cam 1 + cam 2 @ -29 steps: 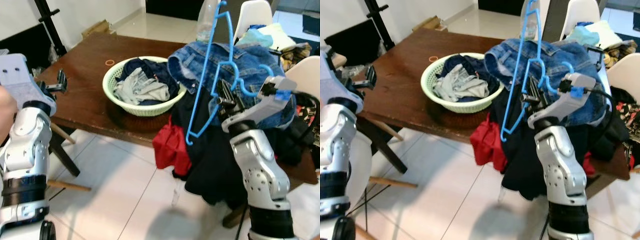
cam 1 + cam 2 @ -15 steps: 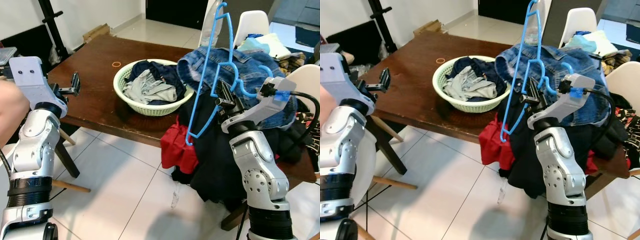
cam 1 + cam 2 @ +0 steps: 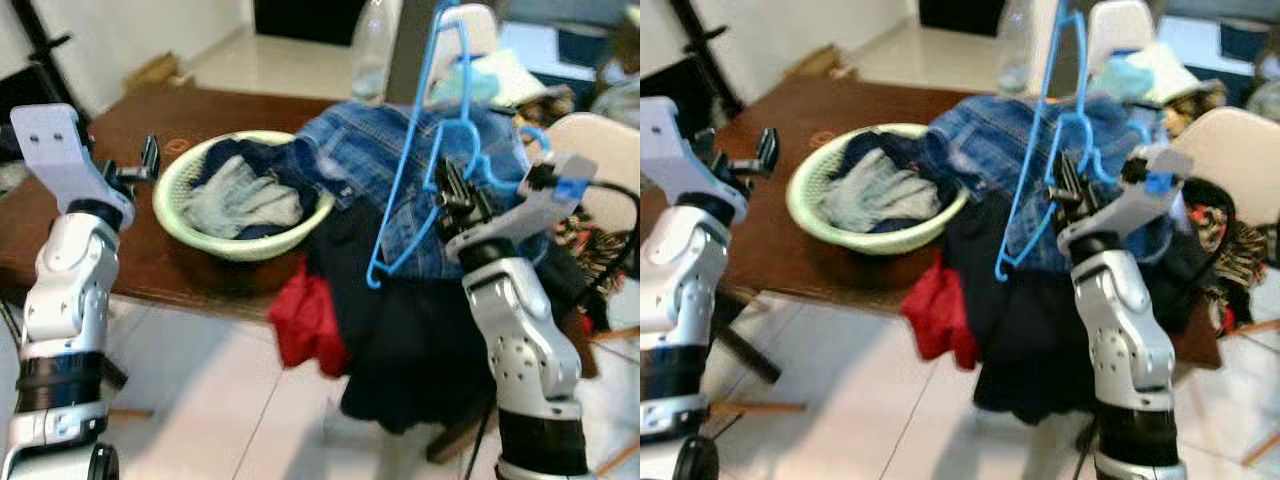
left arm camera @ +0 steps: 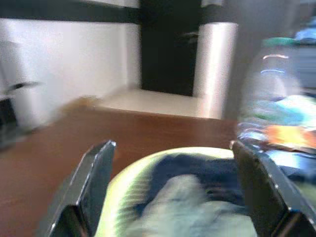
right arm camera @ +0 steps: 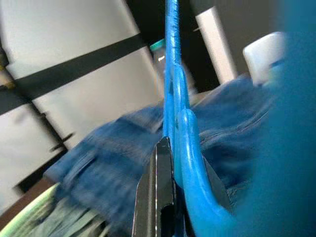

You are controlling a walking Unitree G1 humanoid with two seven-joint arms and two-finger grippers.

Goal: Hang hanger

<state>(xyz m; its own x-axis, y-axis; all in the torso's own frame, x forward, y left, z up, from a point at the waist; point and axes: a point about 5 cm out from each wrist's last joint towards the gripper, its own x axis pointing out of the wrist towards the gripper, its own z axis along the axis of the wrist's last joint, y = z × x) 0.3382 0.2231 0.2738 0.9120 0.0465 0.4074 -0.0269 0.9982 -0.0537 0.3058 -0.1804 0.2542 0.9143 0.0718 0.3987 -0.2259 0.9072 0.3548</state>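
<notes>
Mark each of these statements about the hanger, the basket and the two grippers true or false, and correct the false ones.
1. The right gripper is shut on the blue hanger. True.
2. The green basket is empty. False: it holds clothes.
3. The left gripper is open, holding nothing. True.
4. The denim garment lies on the floor. False: it sits on the clothes pile on the table.

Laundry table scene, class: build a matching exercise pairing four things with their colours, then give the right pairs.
Things:
1. hanger in the right hand
2. basket
3. jacket
4. table

Colours:
A. pale green
B. brown
C. bright blue
D. denim blue

Pairs: 1-C, 2-A, 3-D, 4-B
</notes>
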